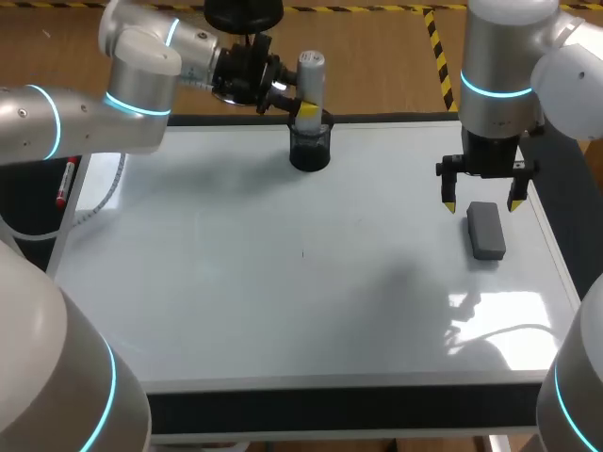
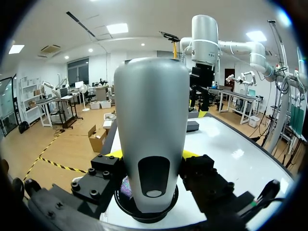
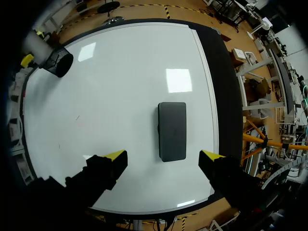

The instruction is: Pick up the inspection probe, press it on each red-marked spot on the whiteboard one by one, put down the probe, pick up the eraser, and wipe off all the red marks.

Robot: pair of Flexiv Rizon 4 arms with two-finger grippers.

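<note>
Your probe (image 1: 311, 75) stands upright in the dark cup (image 1: 310, 151) at the whiteboard's (image 1: 236, 282) far edge. Your left gripper (image 1: 303, 110) is closed on it, with a yellow tip against each side just above the cup's rim. The probe is a smooth grey cylinder with a rounded cap. With so little texture to hold, a slanted lift could let it slide in the pads, or catch the rim and tip the cup over. The cup looks like black wire mesh, probably light enough to topple. The whiteboard is glossy and streaked with glare. You can make out only a faint tick (image 1: 303, 252) near its middle, so spots may be easy to miss. Toward the right edge the eraser (image 1: 486, 231), a matte grey block with rounded corners, lies flat. Your right gripper (image 1: 481, 203) hangs wide open and empty above it.
</note>
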